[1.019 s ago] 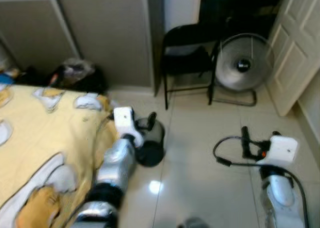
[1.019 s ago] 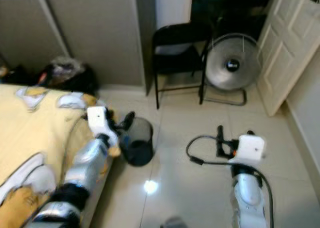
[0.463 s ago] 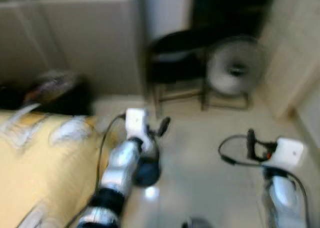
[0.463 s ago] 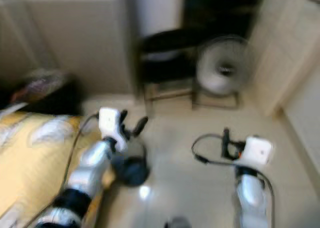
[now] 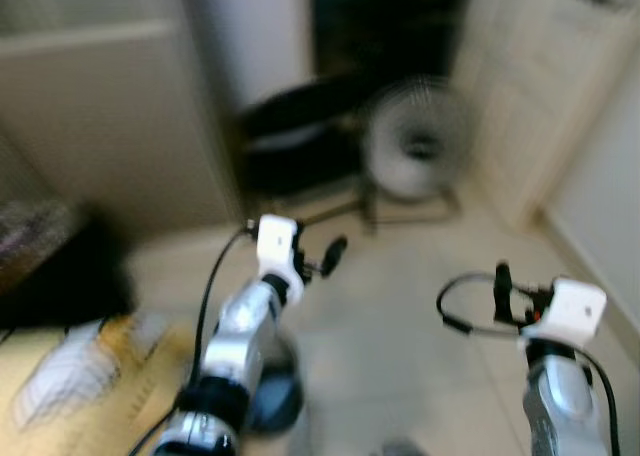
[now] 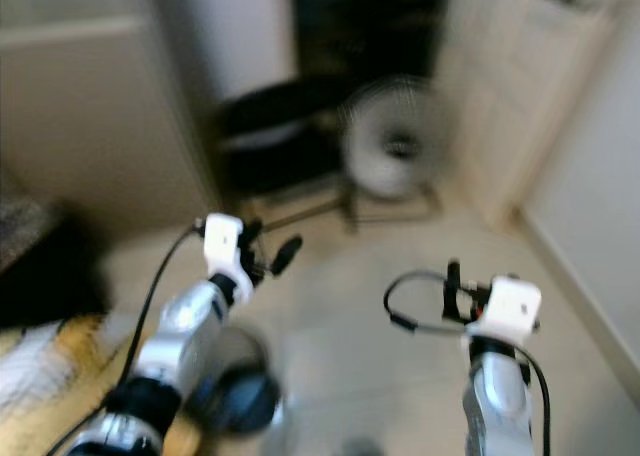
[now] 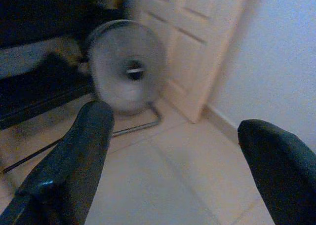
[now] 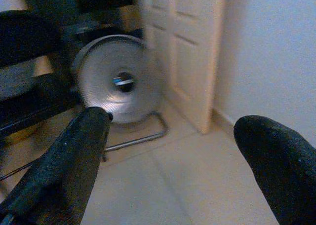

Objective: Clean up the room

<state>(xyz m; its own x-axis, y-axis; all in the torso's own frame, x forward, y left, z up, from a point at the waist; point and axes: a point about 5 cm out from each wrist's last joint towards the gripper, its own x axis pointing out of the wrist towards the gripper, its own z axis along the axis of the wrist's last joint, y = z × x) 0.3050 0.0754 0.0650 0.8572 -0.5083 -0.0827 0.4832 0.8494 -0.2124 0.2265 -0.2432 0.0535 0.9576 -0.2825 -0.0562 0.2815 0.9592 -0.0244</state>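
Well below the left gripper (image 5: pixel 322 259) — a dark bin (image 5: pixel 272 401).

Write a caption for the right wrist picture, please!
Right gripper, jaws open and empty, faces a round fan on the tiled floor beside a white door.

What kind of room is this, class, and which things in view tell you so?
Probably a bedroom: a bed with a yellow patterned cover, a floor fan beside a black chair, and a white panelled door. Both grippers, left and right, are open.
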